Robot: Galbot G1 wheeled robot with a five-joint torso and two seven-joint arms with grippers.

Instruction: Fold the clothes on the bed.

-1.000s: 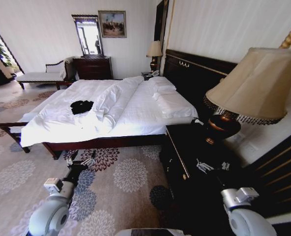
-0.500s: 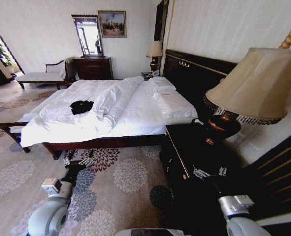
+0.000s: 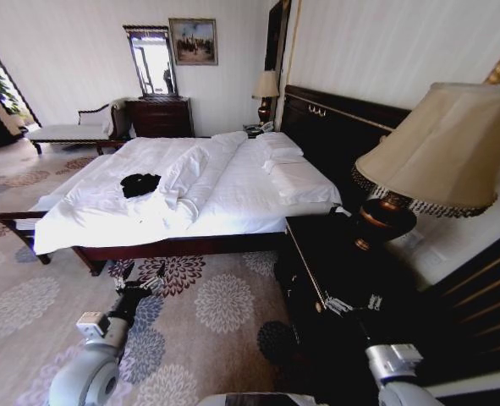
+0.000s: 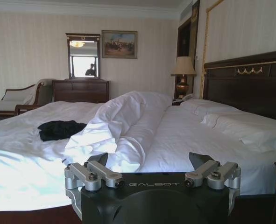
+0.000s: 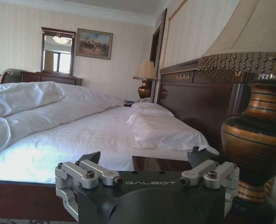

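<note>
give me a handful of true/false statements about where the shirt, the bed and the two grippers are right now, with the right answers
1. The black T-shirt lies crumpled on the bed. True.
2. The left gripper is shut on the T-shirt. False: it is open, over the carpet short of the bed.
3. The right gripper is over the dark nightstand. True.
4. The T-shirt lies on the pillows. False: it lies toward the foot end, beside the bunched duvet.
5. A lamp stands on the nightstand. True.
</note>
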